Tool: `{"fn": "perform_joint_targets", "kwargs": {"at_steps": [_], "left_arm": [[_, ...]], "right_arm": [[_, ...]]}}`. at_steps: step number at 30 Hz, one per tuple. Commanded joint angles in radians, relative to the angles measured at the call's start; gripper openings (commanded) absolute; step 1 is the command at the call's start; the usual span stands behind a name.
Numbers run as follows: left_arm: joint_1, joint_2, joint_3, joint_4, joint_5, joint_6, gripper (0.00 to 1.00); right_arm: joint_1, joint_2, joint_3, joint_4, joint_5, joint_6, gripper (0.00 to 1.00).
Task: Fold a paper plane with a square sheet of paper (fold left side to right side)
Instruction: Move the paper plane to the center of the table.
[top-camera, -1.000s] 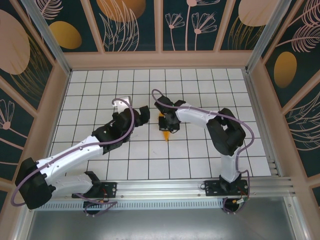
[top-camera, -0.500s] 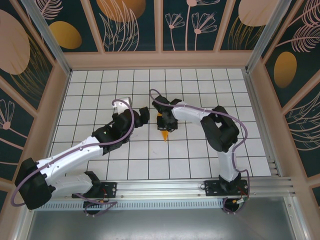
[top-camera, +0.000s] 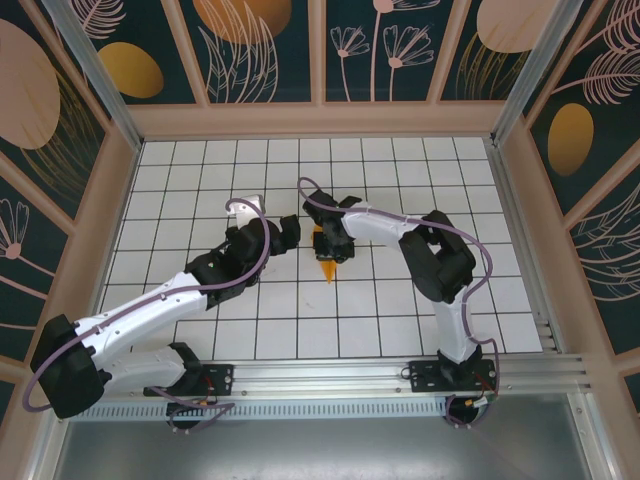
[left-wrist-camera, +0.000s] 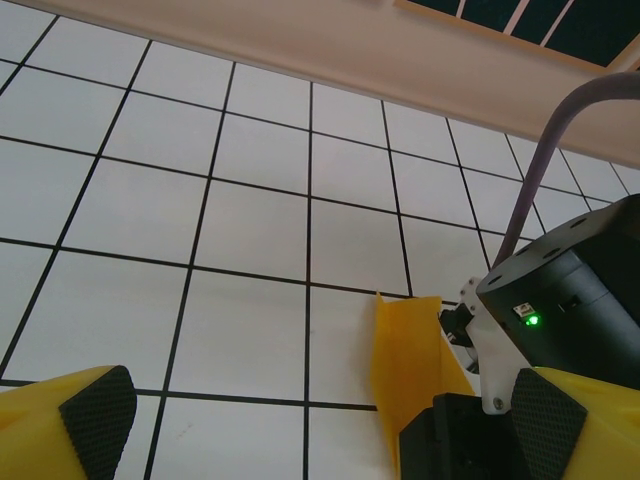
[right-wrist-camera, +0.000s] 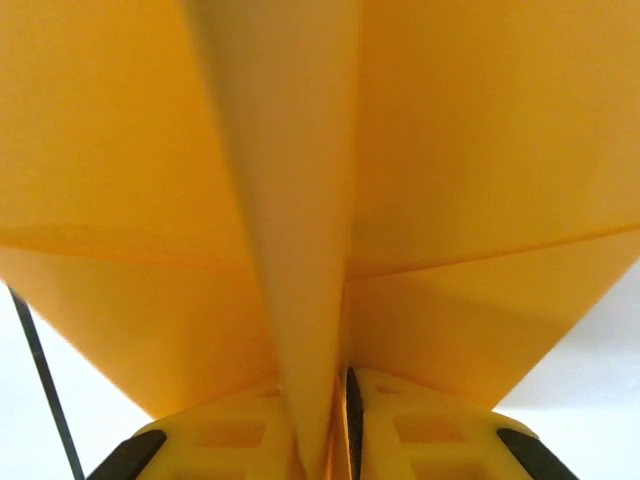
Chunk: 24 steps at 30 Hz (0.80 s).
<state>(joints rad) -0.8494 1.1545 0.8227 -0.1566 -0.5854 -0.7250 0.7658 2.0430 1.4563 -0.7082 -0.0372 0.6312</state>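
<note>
The square sheet of paper stands folded as an orange-yellow paper plane (top-camera: 328, 264) on the white grid table (top-camera: 200, 180), its pointed tip toward the near side. My right gripper (top-camera: 329, 244) is over its far end, shut on the centre ridge. In the right wrist view the paper plane (right-wrist-camera: 300, 200) spreads its two wings, with the ridge running down between my yellow fingers (right-wrist-camera: 420, 440). My left gripper (top-camera: 290, 232) hangs open just left of the plane, apart from it. The left wrist view shows the paper plane (left-wrist-camera: 405, 365) beside the right arm's black wrist (left-wrist-camera: 580, 300).
Wooden walls with dark floral panels (top-camera: 320, 50) enclose the table on three sides. A metal rail (top-camera: 330, 375) carrying both arm bases runs along the near edge. Both forearms reach toward the table's middle.
My right arm's elbow and wrist have shifted slightly left over the paper plane. The left arm and the plane stay where they were.
</note>
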Motion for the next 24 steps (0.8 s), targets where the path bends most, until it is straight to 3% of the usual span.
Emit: {"fn": "perform_joint_targets", "kwargs": {"at_steps": [1, 11, 17, 20, 24], "left_arm": [[0.002, -0.008, 0.008, 0.026, -0.008, 0.021, 0.98], [0.001, -0.014, 0.016, 0.026, -0.017, 0.021, 0.98], [0.019, -0.013, 0.039, 0.044, -0.02, 0.028, 0.99], [0.068, -0.014, 0.056, 0.057, 0.029, 0.026, 0.99], [0.199, -0.029, 0.042, 0.094, 0.162, -0.005, 0.99]], "right_arm": [[0.004, -0.005, 0.041, -0.065, 0.037, -0.005, 0.22], [0.005, -0.087, 0.082, -0.153, 0.083, -0.018, 0.28], [-0.012, -0.258, 0.092, -0.142, 0.182, -0.073, 0.45], [-0.042, -0.361, 0.066, -0.084, 0.181, -0.11, 0.52], [-0.126, -0.494, -0.035, 0.031, 0.161, -0.163, 0.54]]}}
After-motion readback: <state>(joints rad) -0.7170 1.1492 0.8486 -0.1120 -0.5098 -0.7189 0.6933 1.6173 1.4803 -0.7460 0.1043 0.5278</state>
